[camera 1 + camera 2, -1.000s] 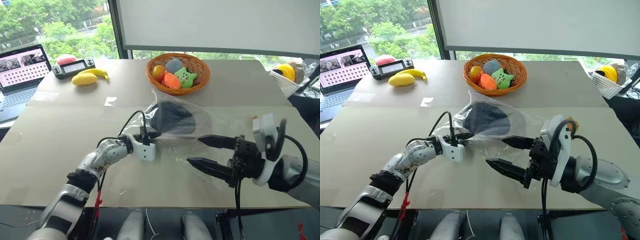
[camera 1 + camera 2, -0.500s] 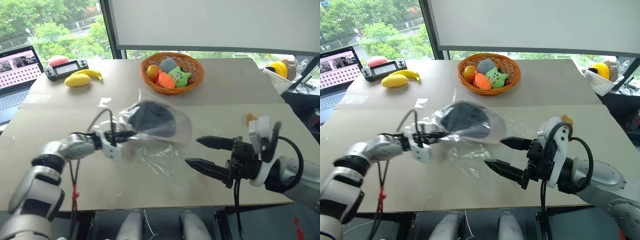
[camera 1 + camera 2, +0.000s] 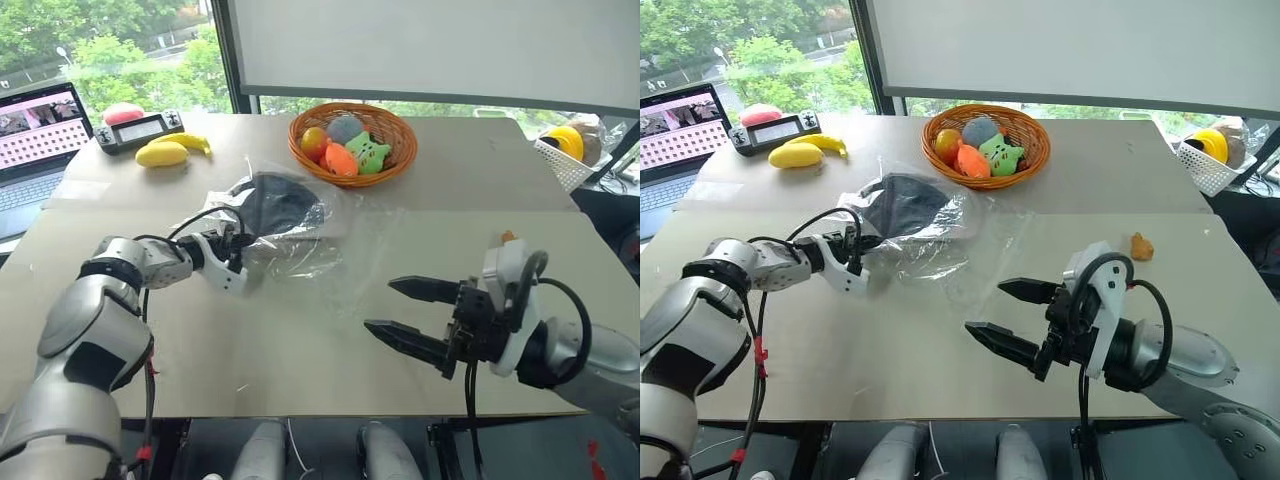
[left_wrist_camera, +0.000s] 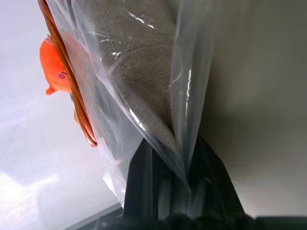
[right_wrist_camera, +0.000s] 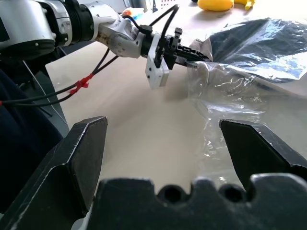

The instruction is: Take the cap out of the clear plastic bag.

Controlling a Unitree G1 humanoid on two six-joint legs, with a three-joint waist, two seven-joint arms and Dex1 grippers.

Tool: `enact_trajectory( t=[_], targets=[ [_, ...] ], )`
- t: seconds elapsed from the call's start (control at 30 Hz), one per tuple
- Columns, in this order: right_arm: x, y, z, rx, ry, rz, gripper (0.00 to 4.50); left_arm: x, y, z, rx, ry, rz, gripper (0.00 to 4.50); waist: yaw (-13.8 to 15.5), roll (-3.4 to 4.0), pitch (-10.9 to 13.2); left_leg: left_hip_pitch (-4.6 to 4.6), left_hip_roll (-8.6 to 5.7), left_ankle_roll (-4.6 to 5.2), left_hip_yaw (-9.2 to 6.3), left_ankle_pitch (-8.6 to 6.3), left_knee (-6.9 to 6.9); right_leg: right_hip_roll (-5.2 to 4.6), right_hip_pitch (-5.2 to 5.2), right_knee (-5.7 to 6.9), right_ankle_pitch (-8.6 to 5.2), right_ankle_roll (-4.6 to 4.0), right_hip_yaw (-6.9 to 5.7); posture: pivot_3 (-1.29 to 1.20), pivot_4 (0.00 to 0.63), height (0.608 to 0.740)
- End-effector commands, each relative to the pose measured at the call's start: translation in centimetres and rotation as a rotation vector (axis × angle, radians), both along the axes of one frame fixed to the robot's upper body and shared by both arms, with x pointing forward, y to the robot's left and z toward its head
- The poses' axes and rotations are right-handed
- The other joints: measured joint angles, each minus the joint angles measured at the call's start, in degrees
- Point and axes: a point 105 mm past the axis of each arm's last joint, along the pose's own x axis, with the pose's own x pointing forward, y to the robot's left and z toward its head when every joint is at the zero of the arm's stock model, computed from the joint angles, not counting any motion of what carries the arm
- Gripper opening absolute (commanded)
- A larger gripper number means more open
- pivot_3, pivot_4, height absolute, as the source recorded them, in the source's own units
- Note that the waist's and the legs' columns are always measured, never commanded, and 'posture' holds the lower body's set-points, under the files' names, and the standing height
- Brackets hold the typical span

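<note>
I can't make out the cap's (image 3: pixel 272 205) brim through the clear plastic bag's (image 3: pixel 300 250) glare. The laptop (image 3: pixel 35 135) is cut off at the frame edge. In my left wrist view the bag's film veils the fingers (image 4: pixel 144 182).

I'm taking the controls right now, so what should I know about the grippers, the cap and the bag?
Left gripper: closed on the edge of the clear plastic bag, at the bag's left end.
Right gripper: open wide, empty, apart from the bag to its left.
Cap: inside the bag, which lies on the table in front of the wicker basket.
Done: bag pinched.
Left: get the cap out of the bag; no part of it shows outside yet.
</note>
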Motion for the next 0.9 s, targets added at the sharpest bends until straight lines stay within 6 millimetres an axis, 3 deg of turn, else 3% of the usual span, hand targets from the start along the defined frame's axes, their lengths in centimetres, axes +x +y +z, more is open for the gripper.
enact_trajectory(
  t=[0.03,0.33,0.47,0.57,0.73,0.9],
  targets=[
    [-0.4,0.2,0.9,0.013,-0.053,0.003,4.50,0.5,0.5,0.8,-0.062,-0.006,0.064,1.56,0.0,-0.01,0.0,0.00,0.00,0.00,0.00,0.00,0.00,0.00,0.00,0.00,0.00,0.00,0.00,0.00,0.150,0.740],
    [-0.3,0.2,0.8,0.005,-0.050,0.011,4.50,-0.1,2.8,-0.2,-0.132,0.058,0.168,4.46,-0.3,-0.04,0.0,0.14,0.00,0.00,0.01,0.00,0.01,-0.01,0.08,0.08,0.00,0.00,0.02,0.00,0.150,0.740],
    [0.0,0.2,0.8,0.005,-0.046,0.028,4.50,-1.1,4.6,-0.6,-0.204,0.099,0.218,4.46,-1.3,-0.05,0.0,0.25,0.05,0.00,0.05,0.00,0.00,0.00,0.10,0.12,0.00,-0.01,0.05,0.00,0.150,0.740],
    [0.2,0.1,0.9,0.007,-0.048,0.041,4.50,-2.2,4.6,-0.5,-0.261,0.133,0.175,4.46,-2.0,-0.05,-0.1,0.24,0.06,0.00,0.06,0.00,-0.02,0.00,0.07,0.13,0.01,-0.02,0.06,0.00,0.150,0.740],
    [0.5,0.2,0.9,0.006,-0.051,0.060,4.50,-4.0,3.3,-0.5,-0.332,0.194,0.054,4.46,-1.7,-0.04,-0.1,0.22,0.05,0.00,0.06,0.00,-0.03,0.00,0.07,0.14,0.02,-0.03,0.06,0.00,0.150,0.740],
    [0.8,0.9,1.4,0.022,-0.071,0.089,4.50,-5.5,0.0,-0.4,-0.444,0.239,-0.112,4.46,-0.7,-0.03,-0.1,0.23,0.04,0.00,0.06,0.00,-0.01,-0.01,0.08,0.14,0.02,-0.04,0.06,0.00,0.150,0.740]
  ],
)
